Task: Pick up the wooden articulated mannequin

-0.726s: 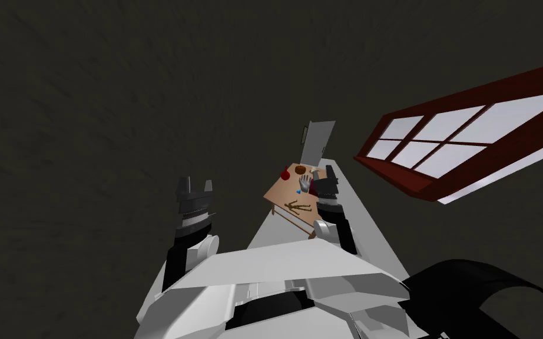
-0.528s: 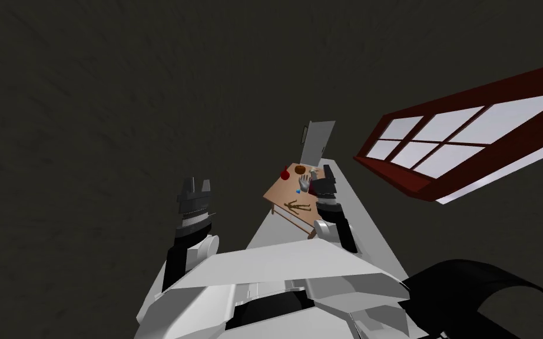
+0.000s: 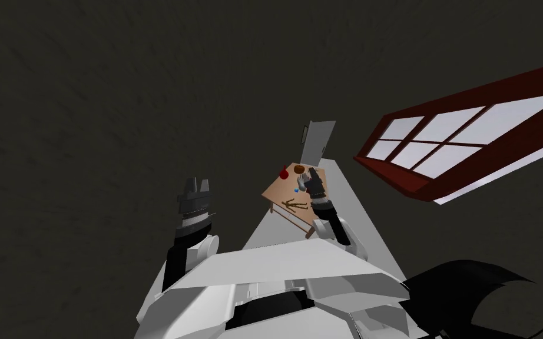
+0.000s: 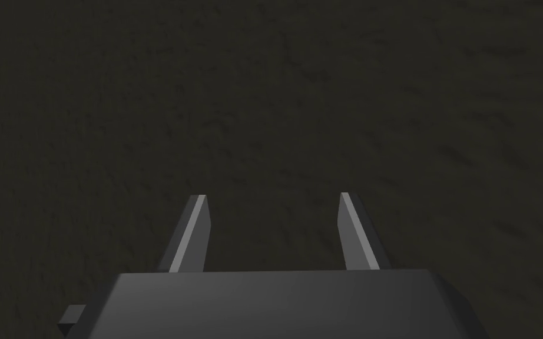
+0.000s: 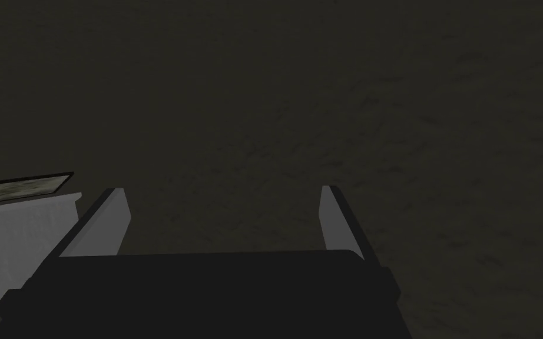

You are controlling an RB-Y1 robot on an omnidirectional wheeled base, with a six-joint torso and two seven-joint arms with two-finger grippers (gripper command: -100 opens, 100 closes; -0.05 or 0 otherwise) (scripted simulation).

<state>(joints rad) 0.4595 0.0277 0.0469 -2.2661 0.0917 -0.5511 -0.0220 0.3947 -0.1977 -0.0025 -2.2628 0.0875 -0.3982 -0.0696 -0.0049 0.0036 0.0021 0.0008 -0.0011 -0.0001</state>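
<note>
The mannequin point(image 3: 295, 206) is seen lying flat on the table point(image 3: 276, 192), on the half nearer the robot. The right gripper point(image 3: 313, 173) is held over the table's far part, beyond the mannequin and apart from it, jaws spread wide and empty. The left gripper point(image 3: 197, 182) is raised well left of the table, jaws likewise parted, nothing held. A red thing point(image 3: 284, 174) and a bowl point(image 3: 300, 169) are set at the far end.
</note>
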